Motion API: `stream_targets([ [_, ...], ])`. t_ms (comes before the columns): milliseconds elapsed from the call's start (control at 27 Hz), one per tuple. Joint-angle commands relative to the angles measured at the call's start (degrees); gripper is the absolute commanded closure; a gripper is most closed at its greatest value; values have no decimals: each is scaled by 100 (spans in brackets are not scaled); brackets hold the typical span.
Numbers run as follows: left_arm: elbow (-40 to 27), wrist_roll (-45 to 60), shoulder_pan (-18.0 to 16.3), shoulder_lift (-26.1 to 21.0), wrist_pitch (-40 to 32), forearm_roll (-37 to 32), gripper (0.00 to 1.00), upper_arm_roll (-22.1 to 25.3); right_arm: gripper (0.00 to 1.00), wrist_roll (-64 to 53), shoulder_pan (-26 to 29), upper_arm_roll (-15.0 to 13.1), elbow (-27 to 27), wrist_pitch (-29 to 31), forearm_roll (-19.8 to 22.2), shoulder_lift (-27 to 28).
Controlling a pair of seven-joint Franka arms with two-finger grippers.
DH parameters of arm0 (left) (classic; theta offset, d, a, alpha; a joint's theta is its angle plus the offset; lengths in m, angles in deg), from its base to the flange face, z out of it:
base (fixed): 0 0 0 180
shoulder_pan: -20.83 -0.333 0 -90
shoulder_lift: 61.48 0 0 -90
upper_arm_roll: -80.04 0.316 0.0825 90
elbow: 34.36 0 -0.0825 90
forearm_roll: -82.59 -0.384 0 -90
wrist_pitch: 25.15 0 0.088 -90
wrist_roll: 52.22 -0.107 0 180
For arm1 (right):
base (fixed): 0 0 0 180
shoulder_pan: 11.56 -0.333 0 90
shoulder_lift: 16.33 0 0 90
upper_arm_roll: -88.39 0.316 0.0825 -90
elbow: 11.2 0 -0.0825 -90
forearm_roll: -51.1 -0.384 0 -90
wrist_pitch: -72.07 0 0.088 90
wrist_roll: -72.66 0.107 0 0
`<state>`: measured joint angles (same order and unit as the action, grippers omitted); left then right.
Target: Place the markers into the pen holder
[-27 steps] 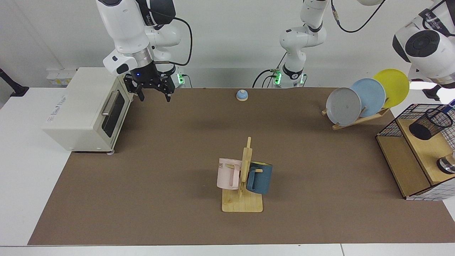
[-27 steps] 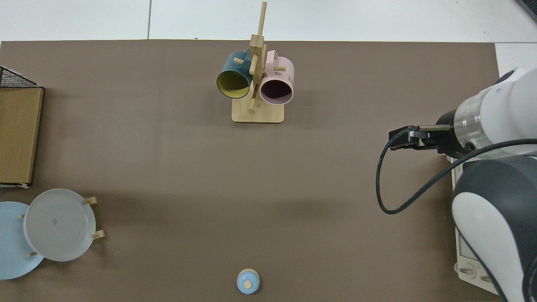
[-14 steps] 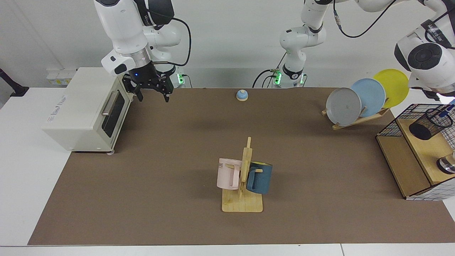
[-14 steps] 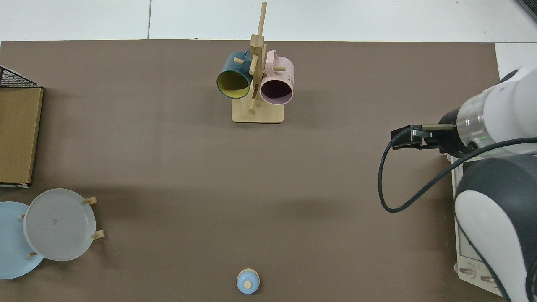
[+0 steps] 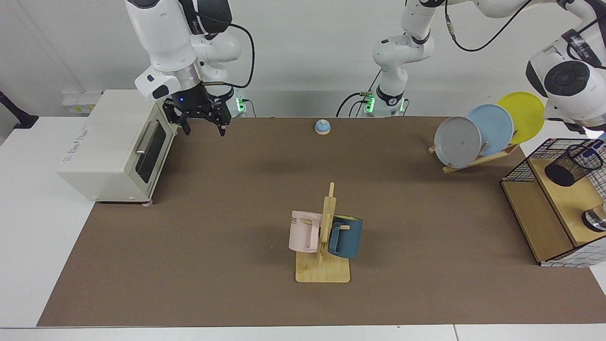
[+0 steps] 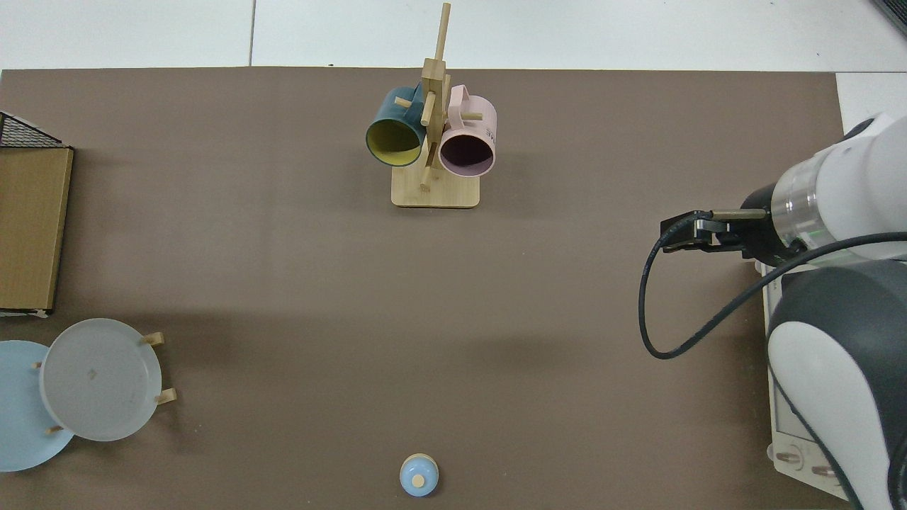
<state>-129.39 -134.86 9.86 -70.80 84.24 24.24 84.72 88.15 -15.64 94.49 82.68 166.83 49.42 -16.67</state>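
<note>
Facing view
- The left gripper was out of frame past the picture's right edge; only the arm's white wrist housing (image 5: 570, 83) showed, so its state could not be told.
- The marker (image 5: 595, 145) was mostly hidden: a short blue stretch showed at the frame edge, at the holder's rim, slanting up toward the right. Whether anything gripped it could not be seen.
- The holder (image 5: 572, 165) stood on the wooden shelf (image 5: 565, 199) inside the wire basket (image 5: 521, 166), its mouth leaning toward the right edge.
- The right gripper (image 5: 202, 124) hung above the mat's far corner, just beside the toaster oven (image 5: 113, 144), fingers pointing down and spread wide with nothing between them. That arm waited, well apart from the holder.

Top view
- Marker, holder and left gripper lay outside the frame; only a basket corner (image 6: 25, 132) and the shelf edge (image 6: 30, 230) showed.
- The right gripper (image 6: 682, 234) was seen from above, sticking out clear of its own wrist, but its fingers were hard to make out.
</note>
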Motion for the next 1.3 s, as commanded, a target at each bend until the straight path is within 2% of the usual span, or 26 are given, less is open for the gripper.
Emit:
stream_targets([
  [0,-33,-103,-72,-8,47,148,100,-46,0,68,100,58,25,16,-113,-63],
  [1259,-525,-24,-90,132,55,579,100,-46,0,68,92,58,25,16,-113,-63],
])
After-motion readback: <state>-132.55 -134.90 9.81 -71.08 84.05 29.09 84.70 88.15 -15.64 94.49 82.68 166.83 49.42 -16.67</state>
